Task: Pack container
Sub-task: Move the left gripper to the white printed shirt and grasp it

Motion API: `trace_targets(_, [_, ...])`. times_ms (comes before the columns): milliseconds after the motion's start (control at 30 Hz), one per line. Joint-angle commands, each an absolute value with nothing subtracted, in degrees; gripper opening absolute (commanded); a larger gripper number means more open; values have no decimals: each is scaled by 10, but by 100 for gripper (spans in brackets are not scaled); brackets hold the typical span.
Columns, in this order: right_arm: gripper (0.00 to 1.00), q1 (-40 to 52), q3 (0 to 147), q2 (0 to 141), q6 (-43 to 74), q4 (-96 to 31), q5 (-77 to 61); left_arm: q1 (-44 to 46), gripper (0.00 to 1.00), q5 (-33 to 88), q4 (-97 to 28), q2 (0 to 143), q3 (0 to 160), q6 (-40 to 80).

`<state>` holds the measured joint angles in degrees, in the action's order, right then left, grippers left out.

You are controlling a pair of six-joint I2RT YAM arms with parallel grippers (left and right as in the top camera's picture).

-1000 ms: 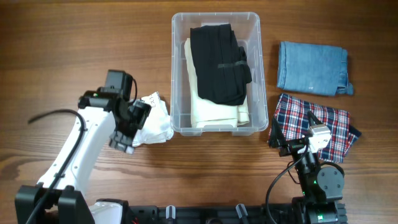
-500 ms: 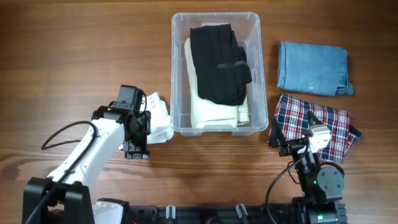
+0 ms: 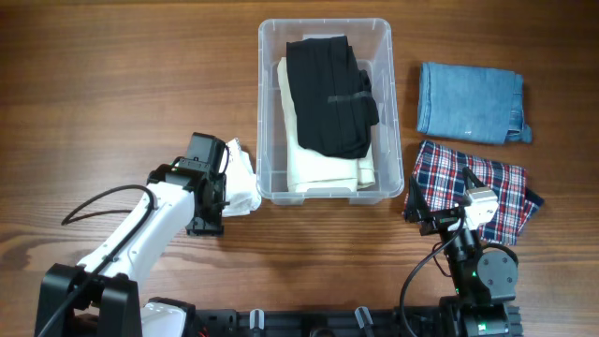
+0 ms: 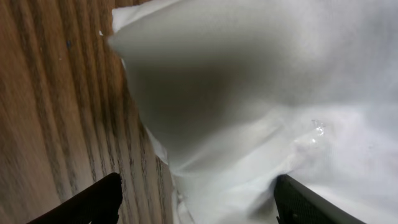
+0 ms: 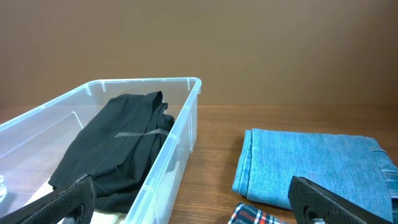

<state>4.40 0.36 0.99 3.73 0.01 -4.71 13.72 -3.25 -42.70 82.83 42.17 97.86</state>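
Observation:
The clear plastic container point(image 3: 325, 22) stands at the back middle, holding a black garment point(image 3: 328, 84) on top of a cream one point(image 3: 318, 168). A white cloth point(image 3: 245, 178) lies on the table against the container's left front corner. My left gripper point(image 3: 225, 187) is low over this cloth and open. In the left wrist view the cloth point(image 4: 261, 74) fills the space between the spread fingers point(image 4: 196, 193), one finger over wood and one over cloth. My right gripper point(image 3: 463, 187) is open and empty above a plaid cloth point(image 3: 435, 168). Its view shows the container point(image 5: 143, 84).
Folded blue jeans point(image 3: 468, 101) lie right of the container, also in the right wrist view point(image 5: 311, 162). The plaid cloth lies in front of them, with a corner in the right wrist view point(image 5: 249, 216). The black garment point(image 5: 118, 143) shows in the container.
My left arm has lowered onto the white cloth, now covering part of it. The right arm has not moved.

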Motion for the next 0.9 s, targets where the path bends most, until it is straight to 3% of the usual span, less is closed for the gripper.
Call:
trace_targets(0, [100,42,3,6,31,3,-52,140,78,-55,-423,834,395,1013])
trace_targets(267, [100,42,3,6,31,3,-52,140,76,-55,-372,834,358,1025])
trace_targets(467, [100,42,3,6,31,3,-52,140,46,-55,-372,834,358,1025])
trace_targets(667, [100,42,3,6,31,3,-52,140,32,-55,-373,834,358,1022])
trace_targets(867, [100,42,3,6,31,3,-52,140,26,-55,-382,834,358,1022])
